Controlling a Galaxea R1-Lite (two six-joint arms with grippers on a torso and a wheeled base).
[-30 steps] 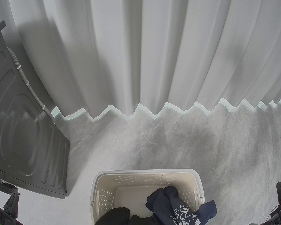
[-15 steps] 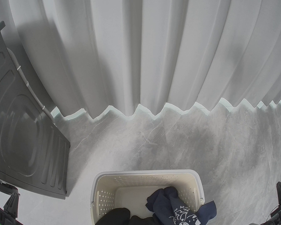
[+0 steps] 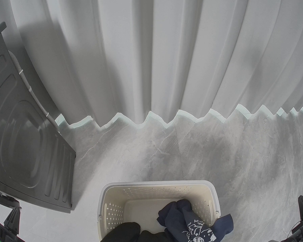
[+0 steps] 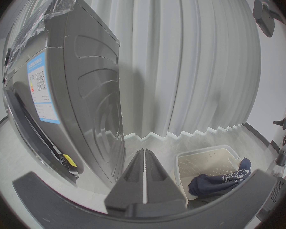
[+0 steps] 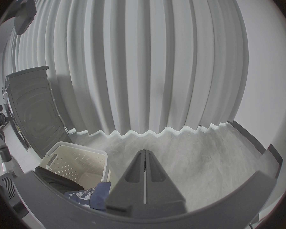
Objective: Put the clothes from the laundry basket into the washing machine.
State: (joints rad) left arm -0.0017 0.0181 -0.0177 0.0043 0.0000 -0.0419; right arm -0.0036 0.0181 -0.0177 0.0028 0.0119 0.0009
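Fig.: pick geometry, both arms idle. My left gripper [image 4: 144,150] and right gripper [image 5: 145,150] each have fingers pressed together w/ nothing between them. They sit low, one at either side of the laundry basket [image 3: 158,184], outside its walls. The basket stands on the grey floor [image 3: 245,152] directly in front of me, well short of the curtain [image 3: 165,51]. Contents: a navy garment [image 3: 185,217] bunched in the right half, its long axis running approx. from basket centre to the near right corner, where one end spills over the rim; and a black garment [image 3: 123,232] in the near left corner. So the navy piece lies inward and to the left of my right gripper, the nearer tool for it, while the black one is closer to my left. The washing machine [image 3: 23,145] stands to the left, beside the basket but apart from it, w/ a side panel turned toward the basket. I judge a right-arm grasp on the overhanging navy end simplest, but the load must then travel leftward across the basket to the machine's front.
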